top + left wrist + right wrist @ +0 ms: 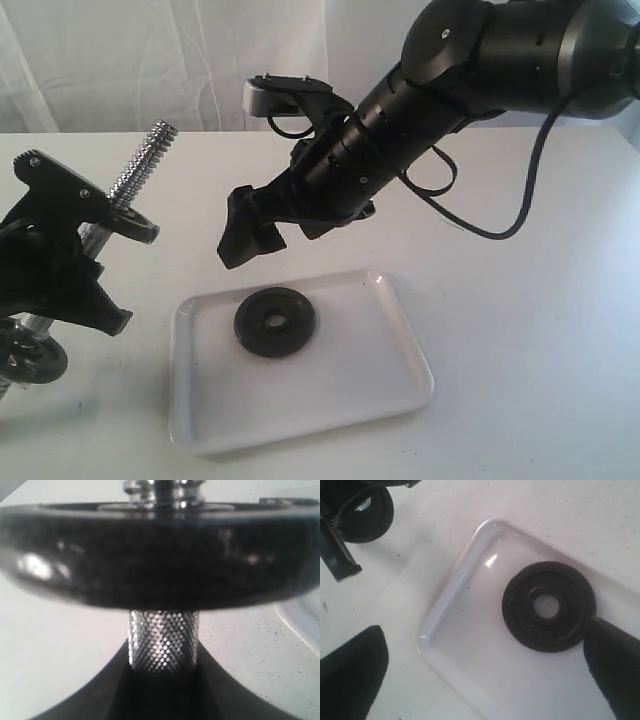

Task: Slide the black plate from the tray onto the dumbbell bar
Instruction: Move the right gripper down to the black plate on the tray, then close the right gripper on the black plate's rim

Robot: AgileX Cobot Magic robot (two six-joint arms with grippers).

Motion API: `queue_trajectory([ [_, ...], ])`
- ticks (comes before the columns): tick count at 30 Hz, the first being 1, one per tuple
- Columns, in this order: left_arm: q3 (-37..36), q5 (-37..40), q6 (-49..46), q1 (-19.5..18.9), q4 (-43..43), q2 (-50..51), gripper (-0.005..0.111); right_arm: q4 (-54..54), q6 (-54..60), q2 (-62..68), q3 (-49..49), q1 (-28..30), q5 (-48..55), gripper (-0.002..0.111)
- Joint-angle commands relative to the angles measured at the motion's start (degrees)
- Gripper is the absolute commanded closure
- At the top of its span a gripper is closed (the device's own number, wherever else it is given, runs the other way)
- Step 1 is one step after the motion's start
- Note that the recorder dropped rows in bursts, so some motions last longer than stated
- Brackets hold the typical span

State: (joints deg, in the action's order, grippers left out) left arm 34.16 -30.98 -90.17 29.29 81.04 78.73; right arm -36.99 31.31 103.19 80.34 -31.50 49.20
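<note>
Fingers (350,675) spread above flat, matte, holed black plate (517,605).

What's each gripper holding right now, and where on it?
The left gripper clamps the dumbbell bar at its knurled middle. The right gripper is open, holding nothing.
</note>
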Motion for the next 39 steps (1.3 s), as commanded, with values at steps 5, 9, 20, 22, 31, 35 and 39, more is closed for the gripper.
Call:
queue_trajectory([
  [5, 1.9, -5.4, 0.2, 0.0, -3.2, -3.4, 0.107, 1.9, -5.5, -0.3, 0.9, -0.1, 0.4, 0.003],
  [9, 1.9, -5.7, 0.2, 0.0, -3.3, -3.4, 0.107, 1.2, 8.5, -0.1, 1.1, -0.1, 1.9, 0.003],
  [20, 1.9, -6.8, 0.4, 0.0, -3.6, -3.4, 0.107, 12.8, 2.8, 7.6, 6.9, -4.5, -0.9, 0.003],
  [22, 1.9, -6.8, 0.4, 0.0, -3.4, -3.4, 0.107, 12.9, 2.9, 9.1, 7.7, -5.2, -0.9, 0.003],
  [31, 1.9, -6.8, 0.4, 0.0, -3.4, -3.4, 0.107, 23.7, -4.8, 14.5, 9.6, -7.3, 0.1, 0.003],
  [35, 1.9, -6.8, 0.4, 0.0, -3.4, -3.4, 0.107, 24.0, -4.8, 15.3, 9.9, -7.8, 0.4, 0.003],
  [39, 1.9, -6.8, 0.4, 0.0, -3.4, -3.4, 0.107, 24.2, -7.1, 17.0, 9.9, -8.0, 0.0, 0.003],
])
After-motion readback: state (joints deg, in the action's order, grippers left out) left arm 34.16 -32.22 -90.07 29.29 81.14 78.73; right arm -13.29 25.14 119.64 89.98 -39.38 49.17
